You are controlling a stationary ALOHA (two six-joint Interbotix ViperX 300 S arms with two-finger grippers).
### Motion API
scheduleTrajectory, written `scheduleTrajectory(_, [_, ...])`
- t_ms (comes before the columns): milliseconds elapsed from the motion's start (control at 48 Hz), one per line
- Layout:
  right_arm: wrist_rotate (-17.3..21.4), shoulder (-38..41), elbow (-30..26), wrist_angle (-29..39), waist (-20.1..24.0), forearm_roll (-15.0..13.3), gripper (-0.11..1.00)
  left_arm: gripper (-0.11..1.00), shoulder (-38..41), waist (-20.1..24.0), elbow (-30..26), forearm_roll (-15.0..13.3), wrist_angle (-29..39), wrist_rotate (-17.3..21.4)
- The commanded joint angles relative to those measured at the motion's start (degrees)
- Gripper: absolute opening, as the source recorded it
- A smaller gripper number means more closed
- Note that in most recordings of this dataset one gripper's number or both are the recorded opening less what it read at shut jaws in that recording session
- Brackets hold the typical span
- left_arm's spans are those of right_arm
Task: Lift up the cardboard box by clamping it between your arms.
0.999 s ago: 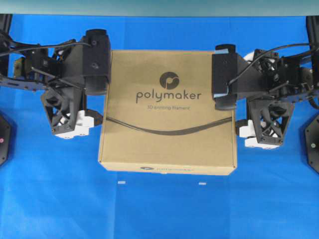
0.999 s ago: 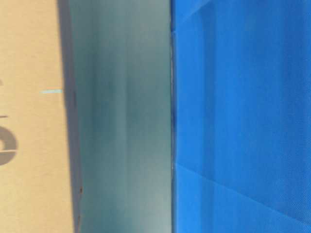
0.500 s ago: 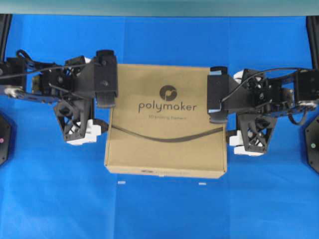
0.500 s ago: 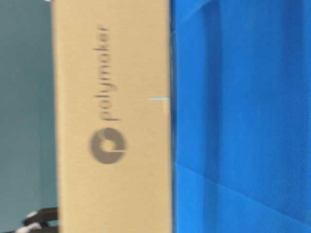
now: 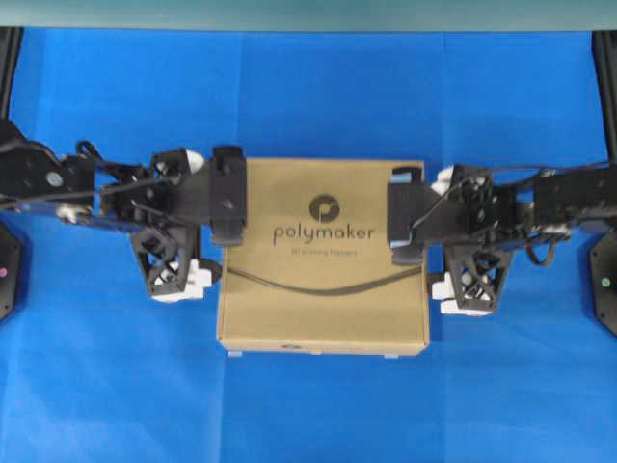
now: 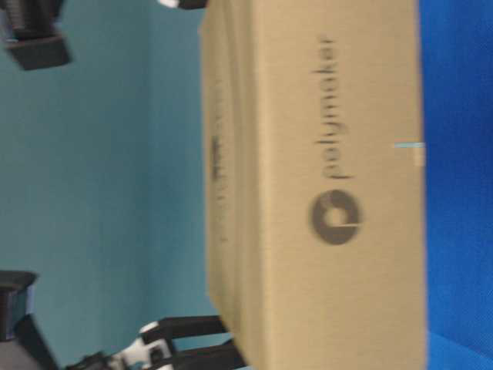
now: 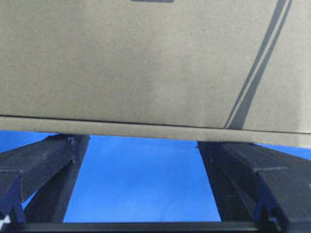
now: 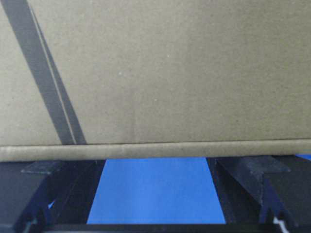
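The brown cardboard box (image 5: 323, 260) with the "polymaker" logo is held level between my two arms, low over the blue table. It takes up about half of the table-level view (image 6: 339, 193), with its underside at the cloth. My left gripper (image 5: 220, 214) presses on its left side and my right gripper (image 5: 425, 227) on its right side. In the left wrist view the box (image 7: 146, 58) lies across the tips of the open gripper (image 7: 143, 138), fingers (image 7: 48, 155) wide apart. The right wrist view shows the same: box (image 8: 170, 73) above the open gripper (image 8: 155, 162). Neither gripper grasps anything.
The blue cloth table (image 5: 308, 415) lies all around. Two small white tape marks (image 5: 234, 354) sit at the box's front edge. Dark round bases stand at the far left (image 5: 5, 270) and far right (image 5: 605, 280). A teal wall (image 6: 100, 193) lies behind.
The box has come down with both arms: it looks smaller from overhead and has moved toward the blue cloth in the table-level view. Both grippers stayed pressed on its sides.
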Motion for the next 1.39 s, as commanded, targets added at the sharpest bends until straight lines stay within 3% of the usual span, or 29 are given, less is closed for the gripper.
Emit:
scheduleTrajectory(0, [0.2,0.4,-0.5,-3.9,-0.4,0.3,1.0,0.86,0.9,0.0,-0.7,-0.3,-3.7,-0.4])
scheduleTrajectory(791, [-1.1,8.3,2.7,-12.8,-2.2,-0.3,1.0,0.86,5.9,1.7,4.2,-0.3,-12.1,-1.5])
scheduleTrajectory(1374, [-1.2,11.9,4.0,-17.1,-3.3,-0.3,1.0,0.86,7.7,1.5,5.8,-0.2,-12.0,-1.7])
